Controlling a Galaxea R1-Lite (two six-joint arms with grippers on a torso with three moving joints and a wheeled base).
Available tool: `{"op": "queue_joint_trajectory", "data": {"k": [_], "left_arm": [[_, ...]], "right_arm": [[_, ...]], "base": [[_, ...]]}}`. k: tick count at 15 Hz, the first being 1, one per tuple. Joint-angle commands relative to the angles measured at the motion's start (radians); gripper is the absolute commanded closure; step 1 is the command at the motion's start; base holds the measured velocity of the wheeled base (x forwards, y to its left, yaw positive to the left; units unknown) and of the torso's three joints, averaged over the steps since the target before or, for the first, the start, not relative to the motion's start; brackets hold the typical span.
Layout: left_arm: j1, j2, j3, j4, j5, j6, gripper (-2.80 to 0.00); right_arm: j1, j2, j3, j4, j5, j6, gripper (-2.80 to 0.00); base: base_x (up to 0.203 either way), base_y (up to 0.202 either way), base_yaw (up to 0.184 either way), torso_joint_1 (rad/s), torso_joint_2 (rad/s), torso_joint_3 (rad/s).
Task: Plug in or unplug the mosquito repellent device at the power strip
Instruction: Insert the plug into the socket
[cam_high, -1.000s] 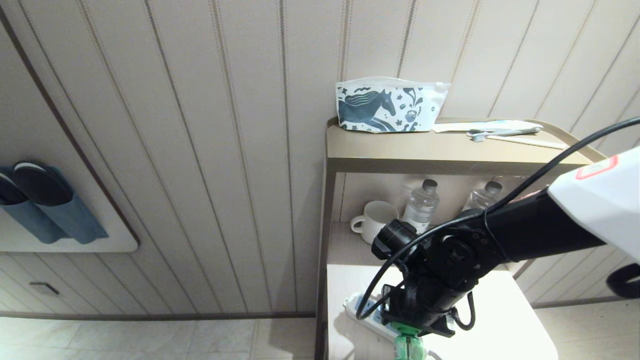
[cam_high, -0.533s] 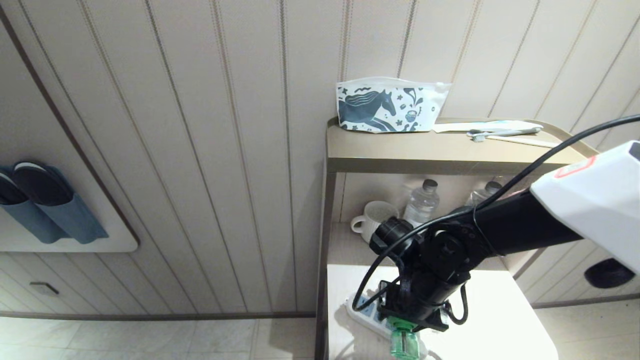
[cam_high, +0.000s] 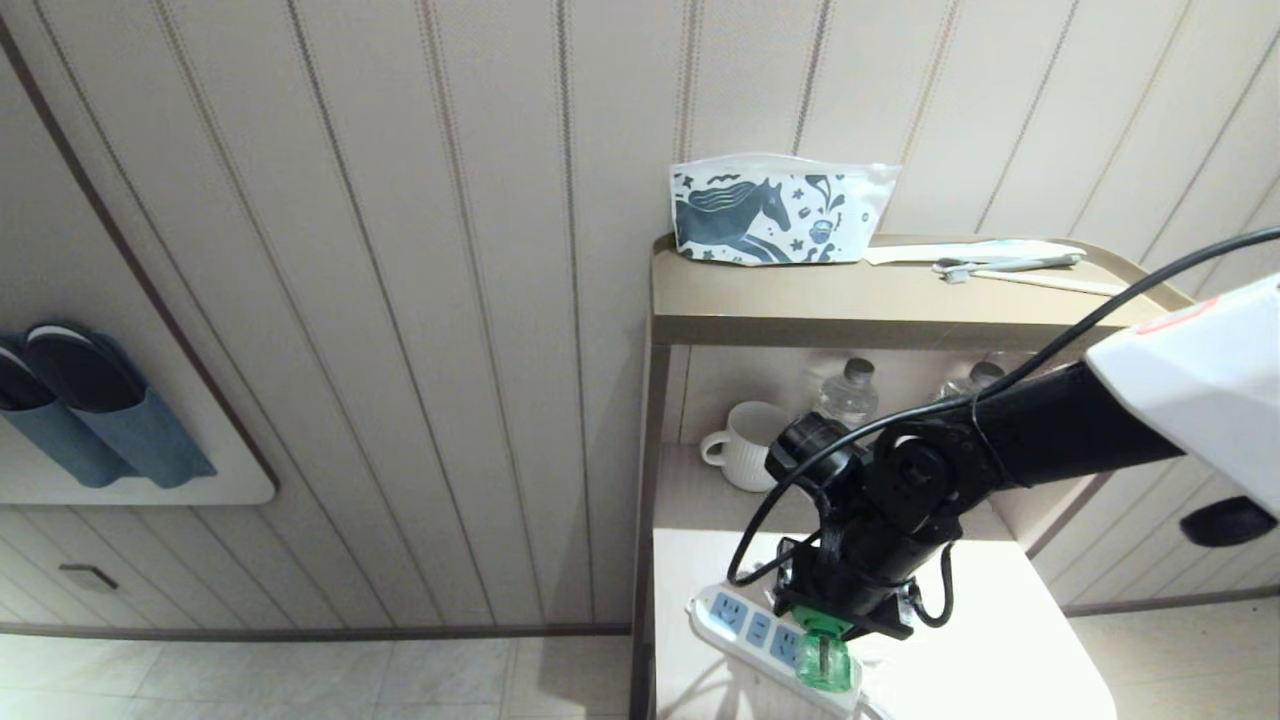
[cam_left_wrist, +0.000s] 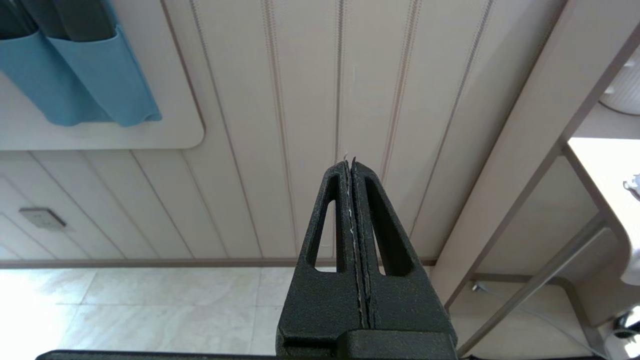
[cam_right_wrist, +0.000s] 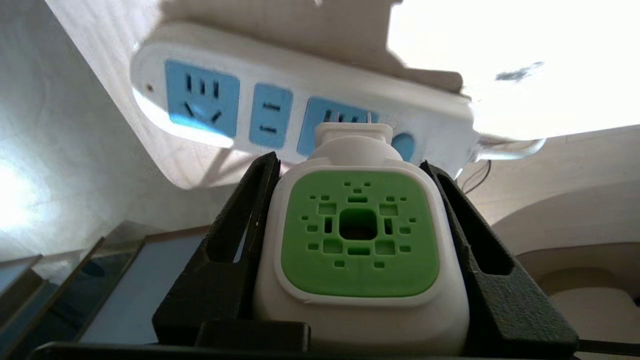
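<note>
The mosquito repellent device (cam_right_wrist: 359, 235), green face on white body, is sitting clamped in the right gripper (cam_right_wrist: 357, 250), prongs just at the power strip (cam_right_wrist: 300, 100) on the worktop (cam_high: 1000, 640). The right arm is angling down. The left gripper (cam_left_wrist: 352, 200) is hanging shut, aside.

No legible text, brand, number or sign was found. A red-edged label (cam_high: 1178, 316) stood on the arm's white casing, its wording unreadable. The pouch (cam_high: 778, 211) bore only a horse drawing, no lettering.
</note>
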Motion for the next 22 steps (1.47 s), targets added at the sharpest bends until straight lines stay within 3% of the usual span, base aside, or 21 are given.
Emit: {"op": "queue_joint_trajectory", "data": {"k": [1, 22], "left_arm": [[-0.001, 0.0, 0.0, 0.0, 0.0, 0.0, 0.0], [-0.001, 0.0, 0.0, 0.0, 0.0, 0.0, 0.0]], "right_arm": [[-0.003, 0.028, 0.015, 0.002, 0.0, 0.008, 0.0], [0.004, 0.047, -0.018, 0.003, 0.052, 0.026, 0.0]], "base": [[0.0, 0.0, 0.0, 0.0, 0.0, 0.0], [0.0, 0.0, 0.0, 0.0, 0.0, 0.0]]}}
